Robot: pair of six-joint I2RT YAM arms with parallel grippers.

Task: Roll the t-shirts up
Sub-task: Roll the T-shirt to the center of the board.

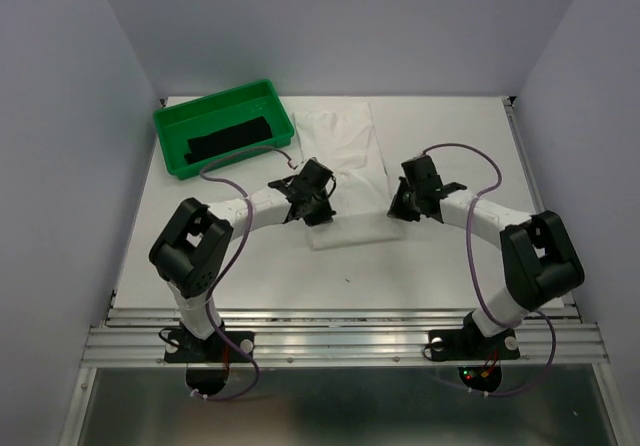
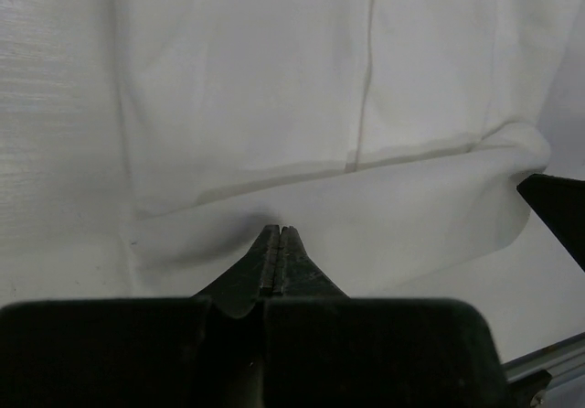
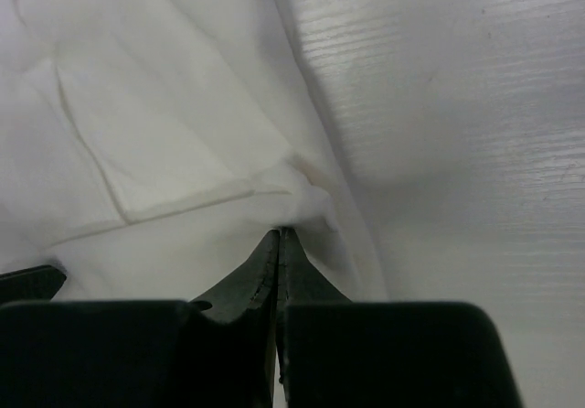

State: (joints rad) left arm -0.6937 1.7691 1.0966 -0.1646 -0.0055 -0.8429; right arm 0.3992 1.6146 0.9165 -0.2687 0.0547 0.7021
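Observation:
The white t-shirt (image 1: 350,161) lies folded into a long strip on the middle of the table, running away from me. My left gripper (image 1: 320,210) is at its near left edge and my right gripper (image 1: 398,209) at its near right edge. In the left wrist view the jaws (image 2: 279,229) are pressed together with their tips in the cloth (image 2: 320,106), which dimples around them. The right gripper (image 3: 279,232) is shut on a puckered bit of the shirt's edge (image 3: 164,134). The black t-shirt (image 1: 230,138) lies in the green tray.
The green tray (image 1: 215,101) stands at the back left, just left of the white shirt's far end. White walls close in the table on three sides. A metal rail (image 1: 340,331) runs along the near edge by the arm bases.

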